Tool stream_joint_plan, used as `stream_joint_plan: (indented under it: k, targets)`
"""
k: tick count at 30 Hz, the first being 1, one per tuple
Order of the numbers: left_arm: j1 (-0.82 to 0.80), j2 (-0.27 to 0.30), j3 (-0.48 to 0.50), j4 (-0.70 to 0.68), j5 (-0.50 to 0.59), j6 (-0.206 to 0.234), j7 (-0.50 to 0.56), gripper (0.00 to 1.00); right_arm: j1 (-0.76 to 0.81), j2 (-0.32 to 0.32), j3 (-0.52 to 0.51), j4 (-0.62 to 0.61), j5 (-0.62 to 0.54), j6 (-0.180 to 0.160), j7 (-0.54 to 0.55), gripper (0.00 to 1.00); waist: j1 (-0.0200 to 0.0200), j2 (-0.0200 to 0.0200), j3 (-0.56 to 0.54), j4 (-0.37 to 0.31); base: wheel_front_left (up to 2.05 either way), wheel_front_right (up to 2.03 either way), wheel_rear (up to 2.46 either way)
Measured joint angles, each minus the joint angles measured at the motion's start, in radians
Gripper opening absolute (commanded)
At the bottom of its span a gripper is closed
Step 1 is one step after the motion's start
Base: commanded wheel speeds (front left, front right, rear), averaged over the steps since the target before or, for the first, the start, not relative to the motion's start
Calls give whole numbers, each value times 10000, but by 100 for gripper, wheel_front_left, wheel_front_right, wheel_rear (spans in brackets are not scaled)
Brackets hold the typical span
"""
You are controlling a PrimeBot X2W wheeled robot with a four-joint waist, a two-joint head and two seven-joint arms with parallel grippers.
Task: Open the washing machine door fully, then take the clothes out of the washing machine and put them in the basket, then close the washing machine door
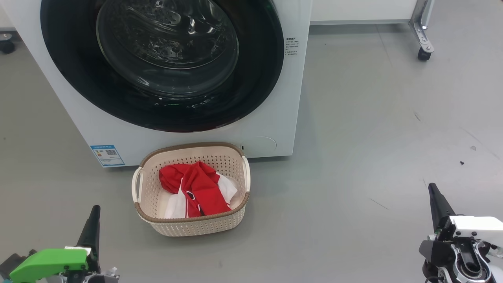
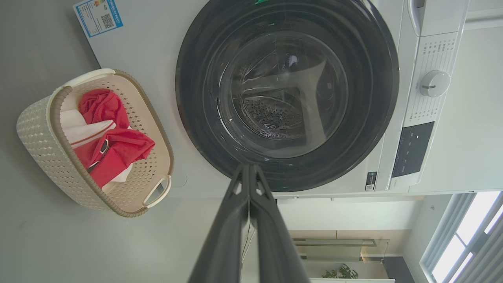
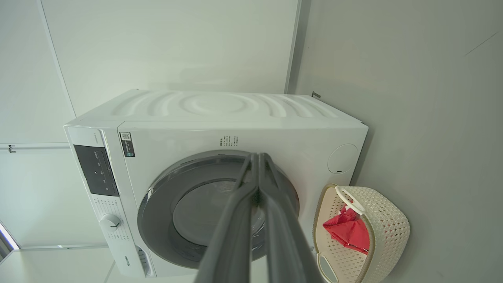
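One washing machine (image 1: 275, 129), its door (image 1: 98, 90) shut; one basket (image 1: 196, 226) in front holding red-and-white clothes (image 1: 200, 188); left gripper (image 1: 94, 212) and right gripper (image 1: 433, 189), fingers closed, empty.

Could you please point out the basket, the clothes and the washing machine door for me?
basket (image 1: 196, 227), head view, on its perforated front wall.
clothes (image 1: 200, 186), head view, on the red fabric.
washing machine door (image 1: 165, 59), head view, on its glass window.

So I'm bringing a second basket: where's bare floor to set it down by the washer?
Widest bare floor: right of the basket and washing machine, out to the right gripper. A smaller patch lies left of the basket, ahead of the left gripper. Crowded: the basket sits close to the machine's front, clothes inside.
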Motion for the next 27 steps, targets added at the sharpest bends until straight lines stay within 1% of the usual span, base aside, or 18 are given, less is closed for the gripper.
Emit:
stream_joint_plan:
  k: [3,27]
  targets:
    - [-1,0,4,2,0,0,0,0,-1,2,-4,8,0,48,0,0,0,0,0,0,0,0,0]
    - [-45,-8,42,10,0,0,42,0,-3,10,-40,12,-2,50,13,0,0,0,0,0,0,0,0]
